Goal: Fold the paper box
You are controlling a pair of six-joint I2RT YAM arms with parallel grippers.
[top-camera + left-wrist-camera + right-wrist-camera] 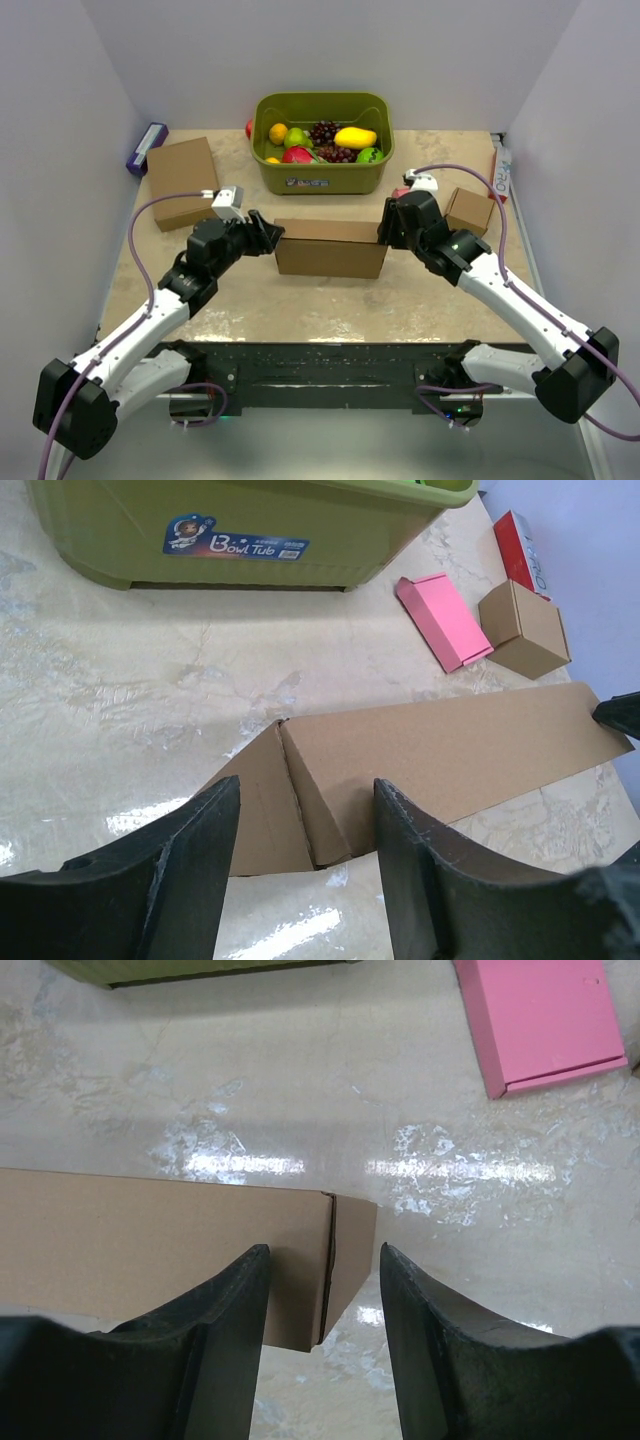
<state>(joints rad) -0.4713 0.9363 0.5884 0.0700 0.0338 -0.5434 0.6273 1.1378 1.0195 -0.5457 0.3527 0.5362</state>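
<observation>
Box (331, 250) sits mid-table, long edge just before the tub (322, 178). Left gripper (270, 238) straddles its left edge, right gripper (384, 232) its right: jaws apart around cardboard, clamping unclear. Bare table (330, 305) in front; cube (468, 210) near the right.

The green tub (100, 530) sticker (236, 542) reads "Bowl Tub".

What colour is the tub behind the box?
Olive green. The tub shows best in the top view.
</observation>
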